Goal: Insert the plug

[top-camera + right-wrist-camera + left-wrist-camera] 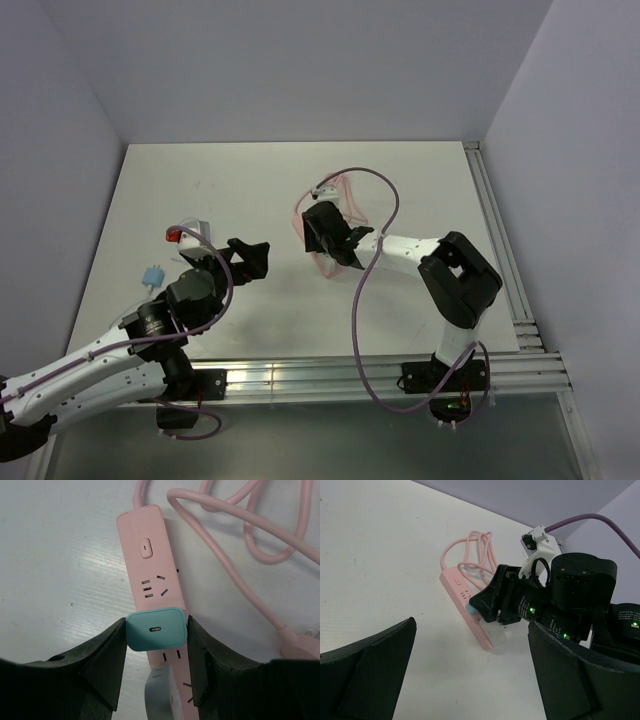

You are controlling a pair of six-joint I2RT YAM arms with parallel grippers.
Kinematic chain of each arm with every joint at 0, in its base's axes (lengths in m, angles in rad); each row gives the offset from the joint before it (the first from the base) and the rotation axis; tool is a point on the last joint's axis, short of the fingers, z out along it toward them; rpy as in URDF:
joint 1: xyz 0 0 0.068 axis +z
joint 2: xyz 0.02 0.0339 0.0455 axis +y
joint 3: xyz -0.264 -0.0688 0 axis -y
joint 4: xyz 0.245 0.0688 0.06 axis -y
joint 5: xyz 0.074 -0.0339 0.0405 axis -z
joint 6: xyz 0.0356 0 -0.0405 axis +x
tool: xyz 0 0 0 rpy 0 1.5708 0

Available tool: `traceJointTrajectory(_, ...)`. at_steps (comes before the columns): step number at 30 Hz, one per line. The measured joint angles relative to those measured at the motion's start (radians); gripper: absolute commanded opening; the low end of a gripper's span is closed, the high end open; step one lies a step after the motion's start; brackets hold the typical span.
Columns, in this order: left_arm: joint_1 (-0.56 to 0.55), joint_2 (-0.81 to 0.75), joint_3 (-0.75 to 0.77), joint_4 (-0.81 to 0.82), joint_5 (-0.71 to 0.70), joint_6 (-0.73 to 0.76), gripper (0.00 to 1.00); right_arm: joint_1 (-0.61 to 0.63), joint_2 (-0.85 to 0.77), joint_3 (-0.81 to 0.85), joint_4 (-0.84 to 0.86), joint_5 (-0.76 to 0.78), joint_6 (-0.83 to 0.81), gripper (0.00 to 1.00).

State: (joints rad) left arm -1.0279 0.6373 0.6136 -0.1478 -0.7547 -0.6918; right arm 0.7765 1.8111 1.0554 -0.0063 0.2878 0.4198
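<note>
The teal plug (156,629), a small block with a slot in its face, is pinched between my right gripper's (156,631) two black fingers. It sits right over the middle sockets of the pink power strip (149,575); I cannot tell whether its prongs are in. No wire shows on it. In the left wrist view a sliver of teal plug (470,611) shows under the right gripper (492,602) on the strip (461,591). From above the right gripper (320,232) hides the plug. My left gripper (250,258) is open and empty, left of the strip, and shows open in its wrist view (470,680).
A grey-white adapter (162,695) sits in the strip just nearer than the plug. The strip's pink cord (260,535) coils beyond it. A small light-blue block (152,274) lies at the table's left. A rail (495,230) runs along the right edge.
</note>
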Motion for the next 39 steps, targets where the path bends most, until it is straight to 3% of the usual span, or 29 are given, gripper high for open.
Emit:
traceJointTrajectory(15, 0.0, -0.031, 0.006, -0.026, 0.011, -0.006, 0.99, 0.028, -0.003, -0.061, 0.098, 0.072, 0.063, 0.0)
traceJointTrajectory(25, 0.001, 0.035, 0.08, -0.121, 0.008, -0.073, 0.99, 0.031, -0.02, -0.074, 0.109, 0.09, 0.089, 0.02)
traceJointTrajectory(28, 0.002, 0.058, 0.108, -0.148, 0.002, -0.085, 0.99, 0.035, -0.034, -0.041, 0.07, 0.098, 0.087, 0.3)
traceJointTrajectory(29, 0.002, 0.066, 0.118, -0.155, 0.001, -0.088, 0.99, 0.035, -0.032, -0.023, 0.04, 0.097, 0.084, 0.52)
traceJointTrajectory(31, 0.002, 0.08, 0.135, -0.169, -0.002, -0.092, 0.99, 0.036, -0.027, 0.013, -0.016, 0.089, 0.076, 0.68)
traceJointTrajectory(32, 0.002, 0.087, 0.144, -0.176, -0.003, -0.094, 1.0, 0.037, -0.026, 0.028, -0.045, 0.079, 0.079, 0.82)
traceJointTrajectory(35, 0.003, 0.102, 0.159, -0.191, -0.003, -0.111, 1.0, 0.047, -0.021, 0.046, -0.182, 0.039, 0.061, 0.99)
traceJointTrajectory(39, 0.007, 0.121, 0.176, -0.226, -0.007, -0.138, 0.99, 0.046, -0.011, 0.104, -0.328, 0.011, 0.024, 1.0)
